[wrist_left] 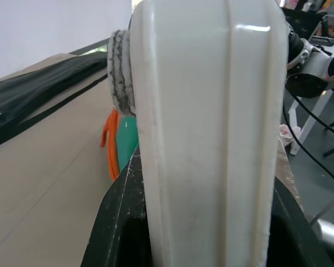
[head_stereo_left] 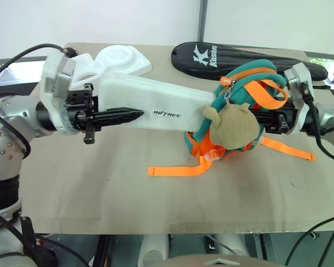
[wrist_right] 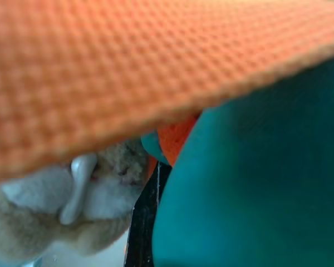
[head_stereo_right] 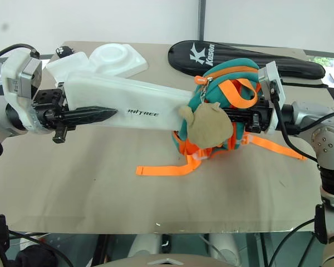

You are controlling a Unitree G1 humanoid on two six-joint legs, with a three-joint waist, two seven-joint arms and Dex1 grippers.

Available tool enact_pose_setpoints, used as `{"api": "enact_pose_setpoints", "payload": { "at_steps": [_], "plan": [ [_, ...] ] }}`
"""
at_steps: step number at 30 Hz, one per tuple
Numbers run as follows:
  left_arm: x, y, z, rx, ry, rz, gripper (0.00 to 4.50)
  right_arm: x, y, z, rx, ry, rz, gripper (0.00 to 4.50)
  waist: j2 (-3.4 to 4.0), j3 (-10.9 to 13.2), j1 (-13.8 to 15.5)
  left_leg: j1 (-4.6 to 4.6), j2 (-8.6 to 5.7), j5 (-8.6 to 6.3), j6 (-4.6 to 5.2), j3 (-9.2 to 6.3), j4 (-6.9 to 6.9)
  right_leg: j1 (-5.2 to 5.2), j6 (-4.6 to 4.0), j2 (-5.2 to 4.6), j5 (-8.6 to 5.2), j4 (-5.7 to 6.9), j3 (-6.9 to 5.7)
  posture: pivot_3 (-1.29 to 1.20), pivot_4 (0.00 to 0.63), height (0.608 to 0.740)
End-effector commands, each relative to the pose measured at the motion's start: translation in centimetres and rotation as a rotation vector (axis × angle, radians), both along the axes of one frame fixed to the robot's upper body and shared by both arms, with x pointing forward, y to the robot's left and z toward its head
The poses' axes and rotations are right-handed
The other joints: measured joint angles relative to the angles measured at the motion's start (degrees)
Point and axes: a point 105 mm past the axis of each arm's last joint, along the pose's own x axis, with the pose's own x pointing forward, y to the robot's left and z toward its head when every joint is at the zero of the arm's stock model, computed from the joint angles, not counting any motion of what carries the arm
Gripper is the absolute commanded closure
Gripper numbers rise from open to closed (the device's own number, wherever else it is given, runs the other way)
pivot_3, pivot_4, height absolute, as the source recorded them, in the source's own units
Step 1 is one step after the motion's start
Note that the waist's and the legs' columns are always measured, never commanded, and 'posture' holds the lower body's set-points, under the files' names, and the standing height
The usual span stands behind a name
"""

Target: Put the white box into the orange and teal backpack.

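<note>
Fingers of the left hand (head_stereo_left: 119, 117) clamp the near end of the white box (head_stereo_left: 156, 108), its long axis running level toward the orange and teal backpack (head_stereo_left: 242, 105), which the right hand (head_stereo_right: 242, 118) grips shut, above the desk (head_stereo_left: 156, 206); the box's far end sits at the opening.

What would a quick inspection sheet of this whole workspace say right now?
Surface: tan table, bare at the front.
Job's things: white box held level above the table, one end inside the orange and teal backpack; the rest sticks out. A plush toy hangs on the backpack.
Clutter: white foam block and black racket bag at the back.
Grippers: left gripper clamps the box's outer end; right gripper shut on the backpack, holding it up.
Cables: black cables run along both arms.
Surroundings: white wall behind the table.
</note>
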Motion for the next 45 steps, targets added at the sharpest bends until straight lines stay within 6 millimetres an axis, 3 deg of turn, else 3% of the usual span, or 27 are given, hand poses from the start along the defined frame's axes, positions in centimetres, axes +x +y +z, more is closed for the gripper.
{"api": "enact_pose_setpoints", "payload": {
  "at_steps": [1, 17, 24, 27, 30, 36, 43, 45],
  "plan": [
    [-1.6, -0.5, 0.9, 0.021, -0.008, -0.114, 3.47, -0.8, -0.1, 1.2, -0.011, -0.062, 0.027, 4.49, 0.00, 0.00, -0.07, 0.01, 0.00, 0.00, 0.00, 0.01, 0.00, 0.00, 0.00, 0.00, 0.00, 0.00, 0.01, 0.00, 0.150, 0.740],
    [-3.3, -0.4, 1.6, 0.042, 0.084, -0.197, 3.47, -0.9, -0.3, 1.0, -0.041, -0.074, 0.064, 4.49, 0.00, 0.00, -0.15, 0.01, 0.01, 0.00, 0.00, -0.01, 0.03, 0.00, 0.00, 0.01, 0.00, 0.04, 0.01, 0.00, 0.150, 0.740],
    [-1.6, -1.9, 0.4, 0.067, -0.014, -0.091, 3.47, -1.4, 0.0, 0.9, -0.041, -0.067, 0.087, 4.49, 0.00, 0.00, 0.03, 0.01, 0.01, 0.00, 0.00, -0.01, 0.10, 0.03, 0.01, 0.01, 0.00, 0.05, 0.01, 0.00, 0.150, 0.740],
    [0.9, -1.8, -0.4, 0.101, -0.069, 0.128, 3.47, -2.0, 0.3, 1.1, -0.034, -0.066, 0.095, 4.49, -0.01, 0.00, 0.03, 0.02, 0.01, 0.00, 0.00, -0.05, 0.17, 0.09, 0.01, 0.01, 0.01, 0.07, 0.01, 0.00, 0.150, 0.740],
    [1.8, -2.2, -0.9, 0.129, -0.096, 0.197, 3.47, -2.4, 0.5, 1.3, -0.028, -0.063, 0.103, 4.49, -0.01, 0.00, 0.08, 0.06, 0.01, 0.00, 0.00, -0.08, 0.22, 0.15, 0.02, 0.02, 0.01, 0.08, 0.01, 0.00, 0.150, 0.740],
    [2.3, -6.9, -2.2, 0.148, -0.150, 0.145, 3.47, -3.2, 1.9, 2.0, 0.000, -0.077, 0.162, 4.49, -0.03, 0.00, 0.83, 0.04, 0.00, 0.00, 0.01, -0.09, 0.40, 0.25, 0.03, 0.01, 0.02, 0.08, 0.02, 0.00, 0.150, 0.740],
    [6.2, -13.8, -4.5, 0.175, -0.184, 0.095, 3.47, -3.3, 3.1, 1.7, 0.018, -0.074, 0.183, 4.49, -0.03, 0.00, 1.44, 0.03, -0.02, 0.00, 0.02, -0.15, 0.47, 0.27, 0.03, 0.09, 0.03, 0.10, 0.03, 0.00, 0.150, 0.740],
    [7.3, -14.4, -5.6, 0.207, -0.199, 0.100, 3.47, -3.2, 3.2, 1.6, 0.025, -0.072, 0.178, 4.49, -0.03, 0.00, 1.35, 0.00, -0.02, 0.00, 0.02, -0.18, 0.48, 0.28, 0.03, 0.10, 0.03, 0.09, -0.01, 0.00, 0.150, 0.740]
  ]
}}
